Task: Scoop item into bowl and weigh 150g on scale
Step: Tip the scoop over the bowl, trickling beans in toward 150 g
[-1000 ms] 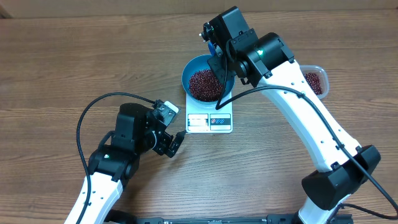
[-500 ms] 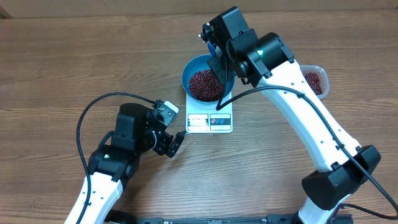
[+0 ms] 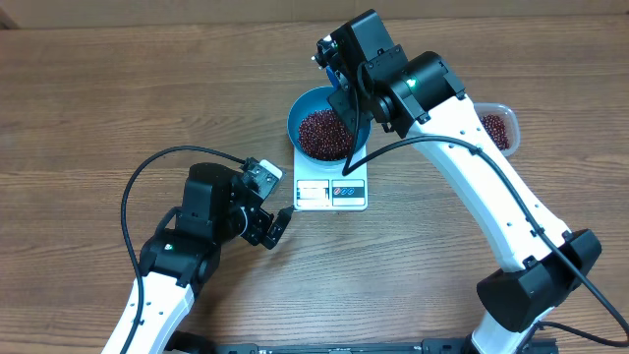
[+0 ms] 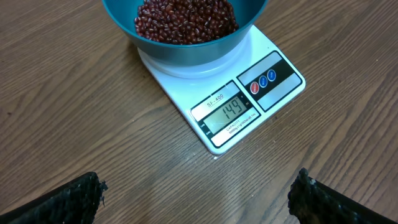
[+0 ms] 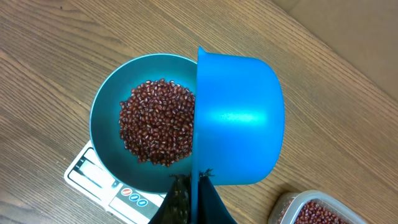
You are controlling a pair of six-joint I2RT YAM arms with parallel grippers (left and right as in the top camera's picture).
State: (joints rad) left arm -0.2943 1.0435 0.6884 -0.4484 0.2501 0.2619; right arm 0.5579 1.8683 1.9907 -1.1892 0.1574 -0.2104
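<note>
- Scarcely anything is seen to have shifted since the overhead picture of a second ago: the head of the right claw [image 5: 194, 200] is still held over the bowl [image 3: 293, 118], and the left arm is found where it was.
- Nearest the robot, the left claw [image 4: 199, 199] is held low over the desk [image 4: 74, 124] with its jaws wide apart and empty, aimed at the scale [image 4: 177, 87] just beyond it. Nothing is touched by it.
- On the scale's display [image 4: 229, 112], 149 is shown, a hair under the target, so the weighing is judged nearly done.
- The bowl is seated squarely on the scale, with the beans [image 4: 186, 18] heaped inside it. None are seen spilled on the desk.
- Over the bowl's far-right rim, the right claw is clamped on the handle of the scoop [image 5: 239, 121]. The scoop is tipped on its side with its mouth turned toward the beans, and whether any are left inside cannot be told.
- The coming move is judged to hinge on this relation: the bowl lies beneath and to the left of the scoop, the scoop's long axis is run along the claw's own line, and the right arm is the nearer.
- Farthest off, at the robot's right and well apart from the bowl, the tub [image 3: 499, 128] of spare beans is seen close beside the right arm.
</note>
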